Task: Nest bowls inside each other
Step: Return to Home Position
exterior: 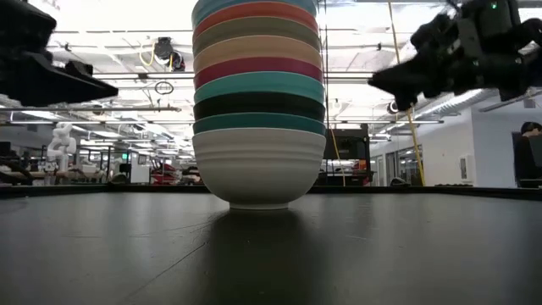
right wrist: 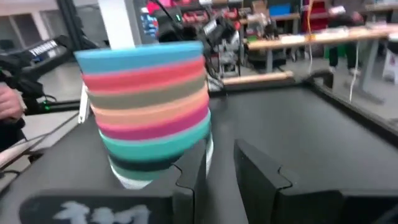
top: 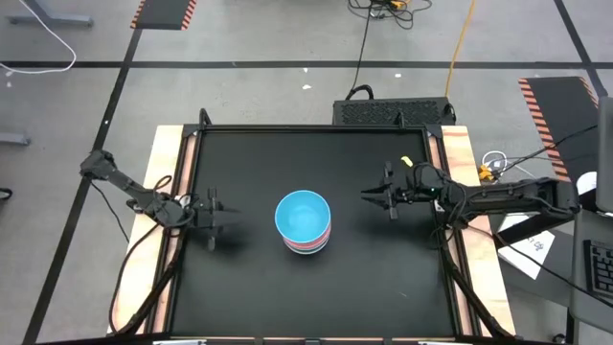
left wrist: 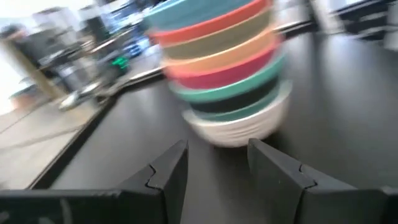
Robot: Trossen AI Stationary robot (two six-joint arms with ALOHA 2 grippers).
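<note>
Starting at the left gripper (top: 228, 217): it's held over the left part of the matte black counter (top: 259, 287), fingers set moderately apart, nothing gripped between them. The right gripper (top: 372, 195) is found over the right part, with a narrower gap between its fingers, and it's empty too. Both are pointed inward, more or less at each other.

Right between them, around the middle of the counter, the stack of nine small round plastic bowls (exterior: 258, 102) is stood upright, apart from both grippers. From the bottom up, a ribbed white bowl (exterior: 258, 169) is set on the counter, then dark green, black, teal, magenta, peach-orange, olive-brown and red are nested in turn, with a light blue bowl (top: 303, 214) on top. No loose bowl is seen on the counter, so the nesting can be judged done. Only getting the arms out of the way seems to be left.

What matters for that is that the stack is placed straight ahead of the left gripper's fingers but off to the left of the right gripper's, long axis vertical, and it's tall for its footprint. The right gripper looks a touch nearer than the left. A retreat is probably best taken straight backward, since the stack could be clipped and tipped by a forward dip or a sideways swing.
</note>
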